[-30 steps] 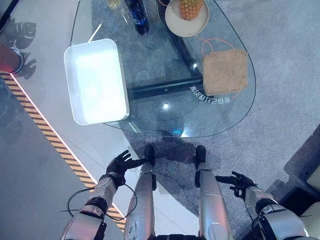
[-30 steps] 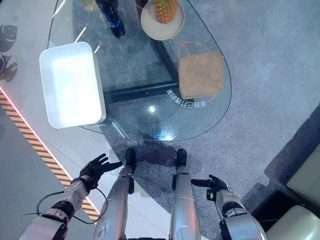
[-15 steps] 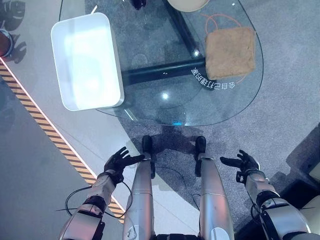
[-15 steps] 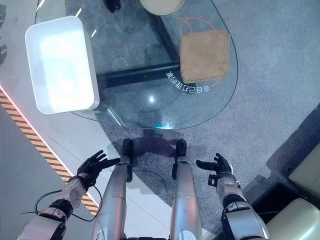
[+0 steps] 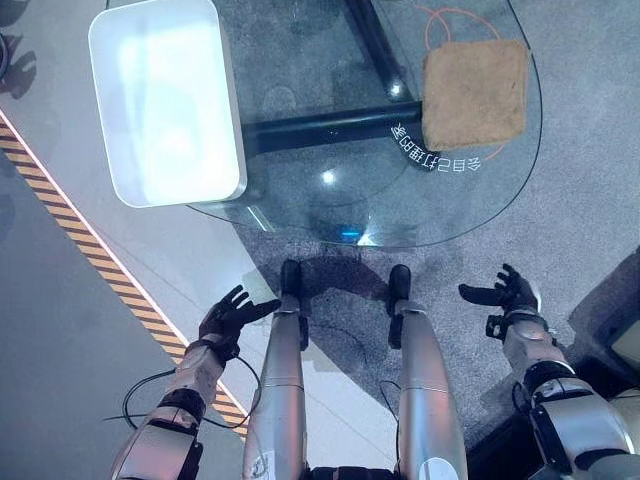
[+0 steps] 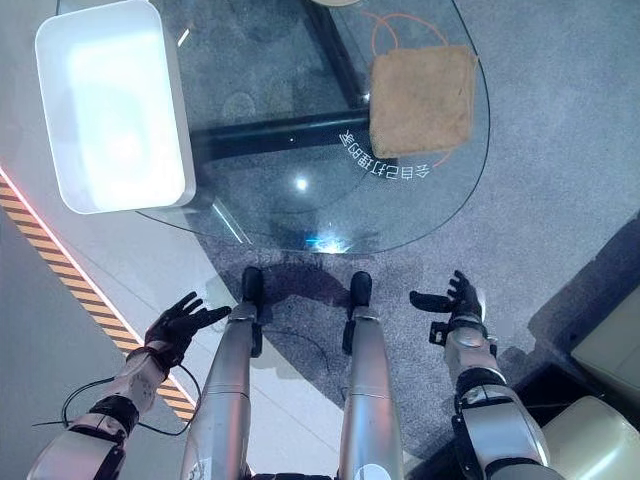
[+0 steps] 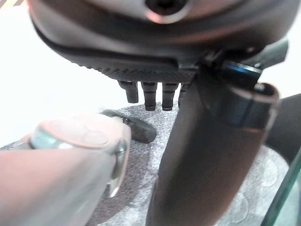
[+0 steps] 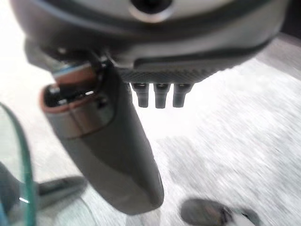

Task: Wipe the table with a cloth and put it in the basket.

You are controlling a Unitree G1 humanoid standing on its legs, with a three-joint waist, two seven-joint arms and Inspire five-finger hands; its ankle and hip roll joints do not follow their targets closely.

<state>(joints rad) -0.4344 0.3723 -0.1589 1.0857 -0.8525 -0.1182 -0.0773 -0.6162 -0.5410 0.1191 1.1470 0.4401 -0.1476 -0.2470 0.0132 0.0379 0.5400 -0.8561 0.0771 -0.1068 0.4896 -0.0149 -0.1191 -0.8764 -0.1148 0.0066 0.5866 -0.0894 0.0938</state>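
**Both hands empty, short of the glass worktop**

A rounded glass worktop stood on grey carpet. A tan cloth lay flat at its right end, beside an orange cord. A white basket sat at the left end, well apart from the cloth. The left hand hung low on the left, above the floor, fingers spread and holding nothing. The right hand hovered on the right, short of the worktop's edge, fingers relaxed and spread, empty. A striped floor line ran diagonally at the left.

Basket top cut off
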